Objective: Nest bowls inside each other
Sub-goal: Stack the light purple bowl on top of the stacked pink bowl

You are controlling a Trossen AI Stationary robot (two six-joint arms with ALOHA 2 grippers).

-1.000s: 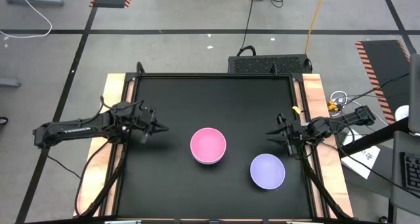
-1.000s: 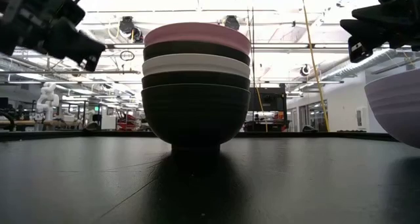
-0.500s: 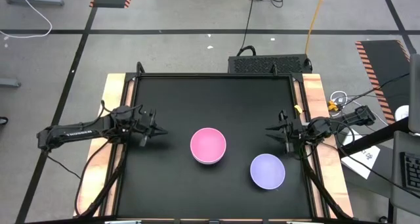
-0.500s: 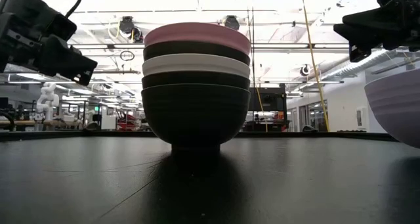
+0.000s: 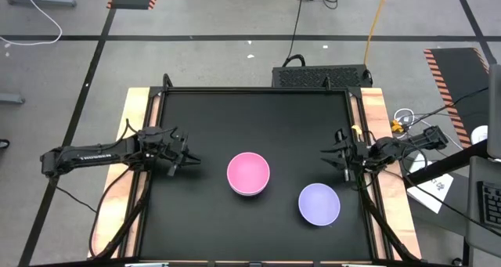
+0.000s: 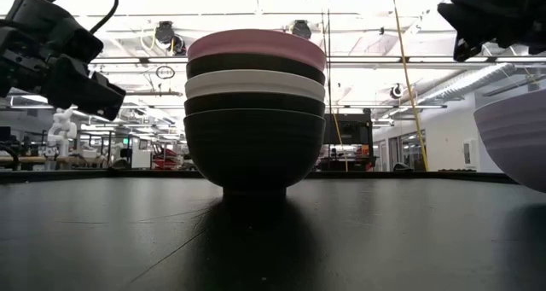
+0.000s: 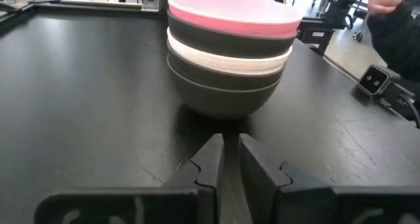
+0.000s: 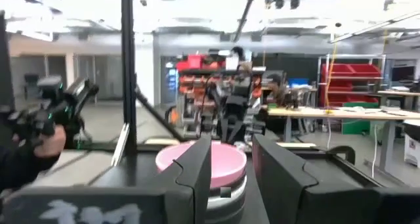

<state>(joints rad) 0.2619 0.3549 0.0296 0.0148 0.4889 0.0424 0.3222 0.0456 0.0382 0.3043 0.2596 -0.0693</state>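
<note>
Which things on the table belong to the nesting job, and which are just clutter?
Job:
- stack of bowls, pink on top
- lavender bowl, standing apart from the stack

Clutter:
- nothing else on the table; cables and papers lie off its right edge
</note>
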